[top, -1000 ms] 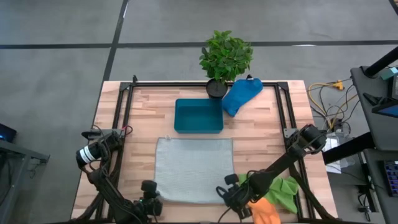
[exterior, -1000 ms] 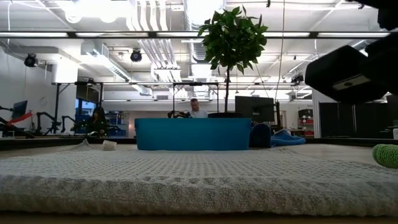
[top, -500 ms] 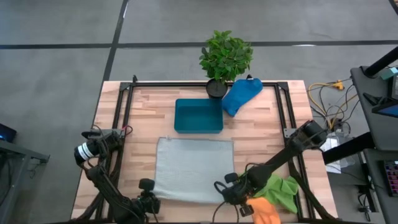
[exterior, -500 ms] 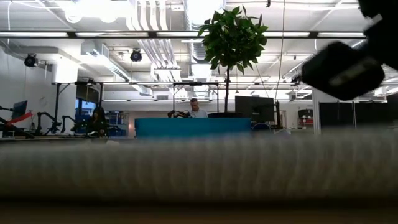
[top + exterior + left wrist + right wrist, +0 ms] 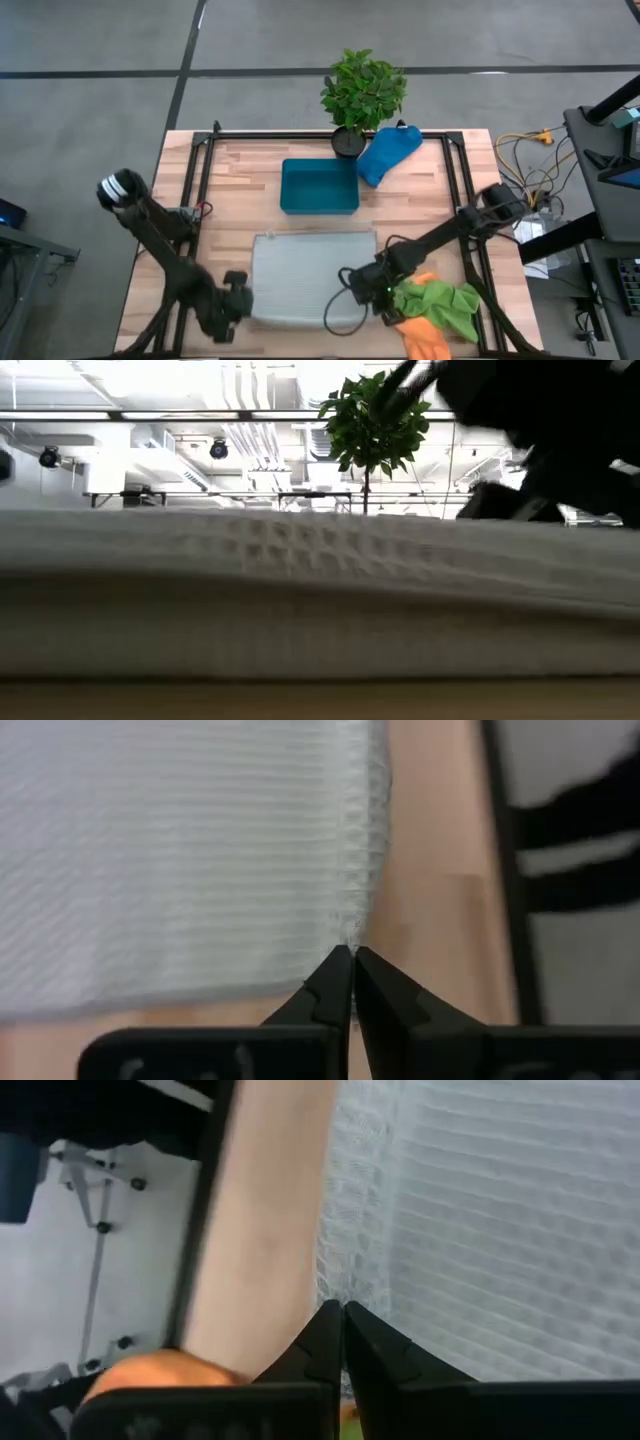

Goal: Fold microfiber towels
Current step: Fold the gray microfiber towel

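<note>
Your left gripper [image 5: 352, 952] has its fingers pressed together on the near left corner of the grey-white towel [image 5: 310, 270], and your right gripper [image 5: 341, 1310] is pinched the same way on the near right corner; the wrist views show each pair of tips meeting right at the cloth's edge. In the low view the near hem is raised off the counter [image 5: 420, 200] and fills most of the picture, so you look to be in the first fold, with the near edge lifted but not yet laid over the far edge. From these pictures no towel is folded yet. The rest of this towel lies flat in the middle of the counter. The blue towel [image 5: 388, 153] sits crumpled at the far side, between the blue tray [image 5: 319, 186] and the counter's far right corner, touching the pot of the potted plant [image 5: 363, 92]. The lime green towel [image 5: 447, 305] and the orange towel [image 5: 424, 338] are bunched together at the near right, just beside your right gripper and under that arm. That heap is the likeliest thing to snag. The tray stands just beyond the grey-white towel's far edge, so you have little spare room there for the fold to land.
</note>
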Controlling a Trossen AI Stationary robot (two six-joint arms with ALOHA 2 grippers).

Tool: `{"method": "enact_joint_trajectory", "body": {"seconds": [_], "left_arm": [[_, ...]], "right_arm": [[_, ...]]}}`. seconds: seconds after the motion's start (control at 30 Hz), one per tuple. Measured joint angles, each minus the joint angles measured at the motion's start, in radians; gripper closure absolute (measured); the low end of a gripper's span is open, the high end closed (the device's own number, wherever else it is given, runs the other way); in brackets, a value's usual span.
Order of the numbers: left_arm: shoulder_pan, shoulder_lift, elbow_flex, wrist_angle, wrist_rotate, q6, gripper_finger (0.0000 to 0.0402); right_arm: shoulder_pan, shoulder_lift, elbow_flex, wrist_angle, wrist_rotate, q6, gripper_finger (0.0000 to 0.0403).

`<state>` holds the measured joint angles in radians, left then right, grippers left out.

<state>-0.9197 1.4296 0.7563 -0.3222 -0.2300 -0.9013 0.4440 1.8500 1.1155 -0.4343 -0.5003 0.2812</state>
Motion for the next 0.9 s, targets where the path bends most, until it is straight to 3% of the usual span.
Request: {"method": "enact_joint_trajectory", "body": {"seconds": [0.2,0.57,0.9], "left_arm": [[0.061,-0.104,-0.124,0.031,-0.006,-0.008,0.0401],[0.096,-0.089,-0.166,0.029,-0.012,-0.032,0.0399],[0.096,-0.091,-0.163,0.025,-0.046,-0.037,0.0307]], "right_arm": [[-0.044,0.0,-0.051,0.0,0.007,0.04,0.0394],[-0.057,-0.012,-0.059,0.001,0.098,0.109,0.0371],[-0.079,-0.099,-0.063,-0.03,0.191,0.131,0.0281]]}}
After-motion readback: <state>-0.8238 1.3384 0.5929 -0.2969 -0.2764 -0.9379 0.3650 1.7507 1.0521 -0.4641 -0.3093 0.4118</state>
